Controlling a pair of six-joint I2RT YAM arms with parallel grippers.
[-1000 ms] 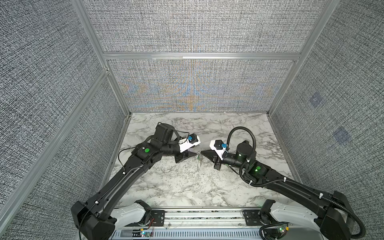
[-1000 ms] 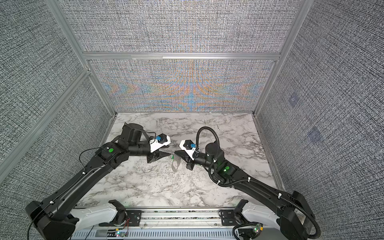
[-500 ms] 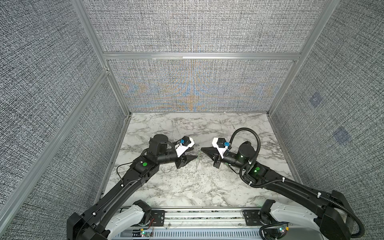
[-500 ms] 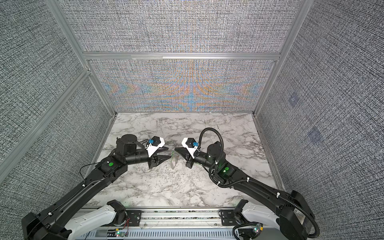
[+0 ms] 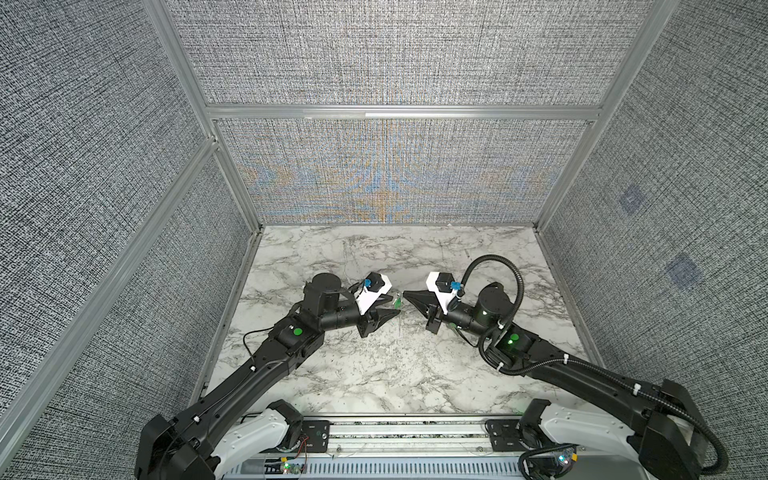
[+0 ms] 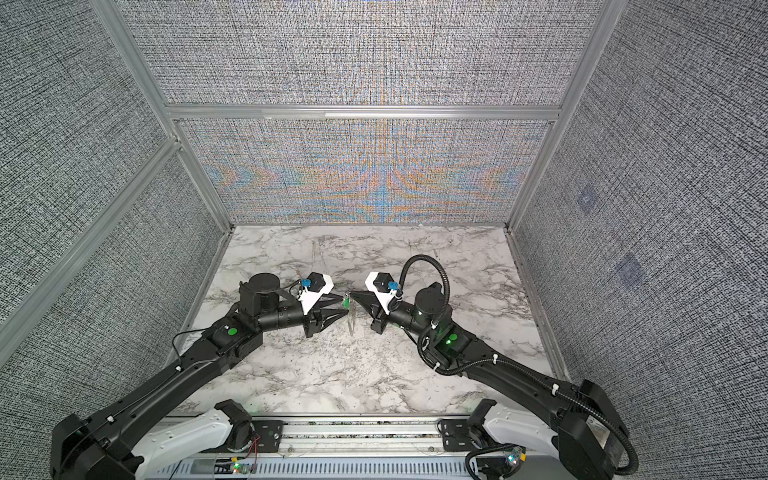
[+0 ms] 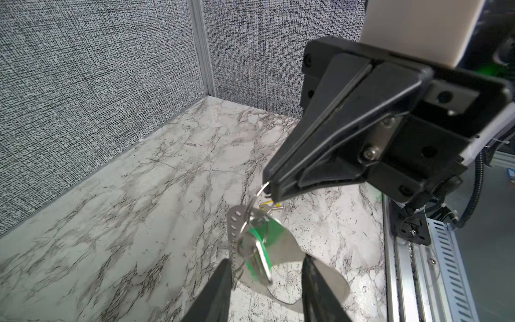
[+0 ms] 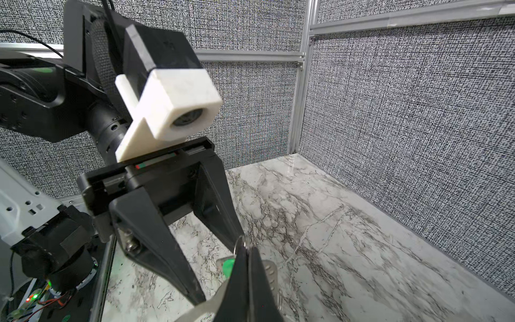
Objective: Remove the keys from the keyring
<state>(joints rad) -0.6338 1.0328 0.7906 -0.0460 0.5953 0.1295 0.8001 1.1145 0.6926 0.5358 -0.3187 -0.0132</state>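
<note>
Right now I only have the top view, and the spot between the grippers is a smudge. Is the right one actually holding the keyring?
Observer: Yes. The left wrist view shows the right gripper shut on the thin wire keyring, pinched at its very tip.
Operator: Left jaws?
Observer: The left gripper is open, with one finger either side of the green-tagged key hanging from that ring. I can't tell if they touch it.
Operator: Yellow one?
Observer: The yellow-tagged key looks to be lying on the table beyond the right gripper, apart from the ring.
</note>
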